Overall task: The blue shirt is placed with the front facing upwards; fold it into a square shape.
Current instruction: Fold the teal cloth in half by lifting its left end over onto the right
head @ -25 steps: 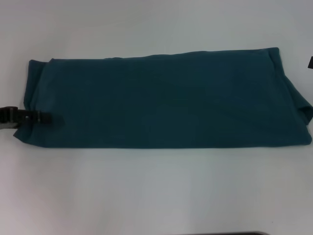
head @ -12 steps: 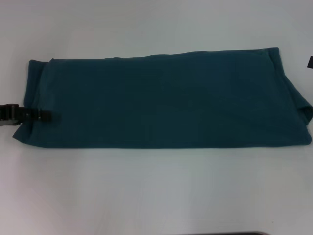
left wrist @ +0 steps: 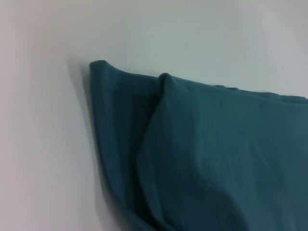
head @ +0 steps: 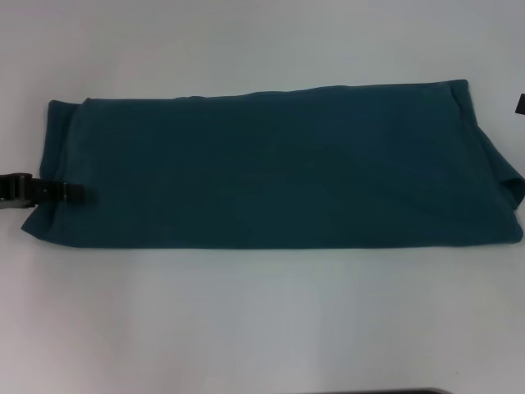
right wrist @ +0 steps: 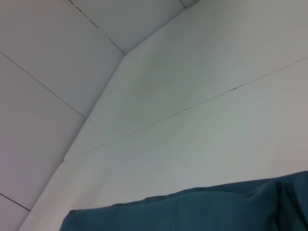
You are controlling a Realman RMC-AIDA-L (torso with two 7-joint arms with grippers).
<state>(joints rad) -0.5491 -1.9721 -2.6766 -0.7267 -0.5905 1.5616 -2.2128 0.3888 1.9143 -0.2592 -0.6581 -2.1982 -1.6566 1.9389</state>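
shirt (head: pixel 279 164) lying as long band on surface (head: pixel 262 320) | left gripper (head: pixel 70 194) retracted slightly at frame left, jaws state not discernible | right gripper (head: pixel 521 104) barely seen | cross-fold pending

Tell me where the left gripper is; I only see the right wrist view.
Observer: The left gripper is low over the left end of the shirt.
Operator: Is the shirt square yet?
Observer: No, it lies as a long band across the table.
Operator: And the right gripper?
Observer: The right gripper is only a dark sliver at the head view's right edge, off the shirt.
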